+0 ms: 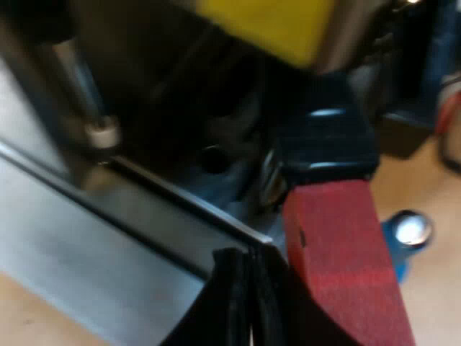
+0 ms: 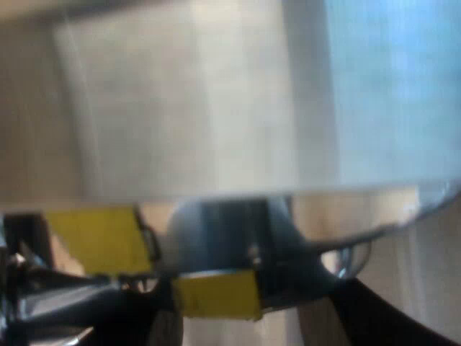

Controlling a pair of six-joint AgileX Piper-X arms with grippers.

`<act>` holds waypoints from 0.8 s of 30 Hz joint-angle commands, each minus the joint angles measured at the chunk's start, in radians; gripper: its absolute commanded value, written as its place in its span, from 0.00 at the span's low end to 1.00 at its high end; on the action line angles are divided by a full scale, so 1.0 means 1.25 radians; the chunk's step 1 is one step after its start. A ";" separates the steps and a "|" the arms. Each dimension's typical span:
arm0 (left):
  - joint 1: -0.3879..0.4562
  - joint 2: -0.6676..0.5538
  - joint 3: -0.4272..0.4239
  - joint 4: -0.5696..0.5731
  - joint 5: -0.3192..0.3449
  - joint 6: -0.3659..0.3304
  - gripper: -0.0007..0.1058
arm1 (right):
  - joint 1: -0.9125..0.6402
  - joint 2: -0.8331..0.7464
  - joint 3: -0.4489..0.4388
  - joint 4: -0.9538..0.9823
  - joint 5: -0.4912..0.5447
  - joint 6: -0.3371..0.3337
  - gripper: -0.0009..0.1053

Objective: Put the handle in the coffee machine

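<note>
At the espresso machine's (image 1: 166,94) front: handle (image 1: 328,140), glossy dark, with blocky matte red end (image 1: 346,267). Just beside it, our left gripper (image 1: 248,288), jaws closed on nothing. Brushed steel tray (image 1: 86,245) edge close; open wood (image 1: 436,295) beyond. Our right gripper (image 2: 238,328): jaws, we cannot tell.

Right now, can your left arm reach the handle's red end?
Probably yes. The handle's red end lies right beside my left gripper at the espresso machine front, and nothing seems to stand between them.
</note>
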 commanded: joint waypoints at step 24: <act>-0.154 -0.006 -0.005 0.152 0.052 -0.014 0.01 | -0.003 -0.018 -0.017 -0.054 -0.005 -0.038 0.39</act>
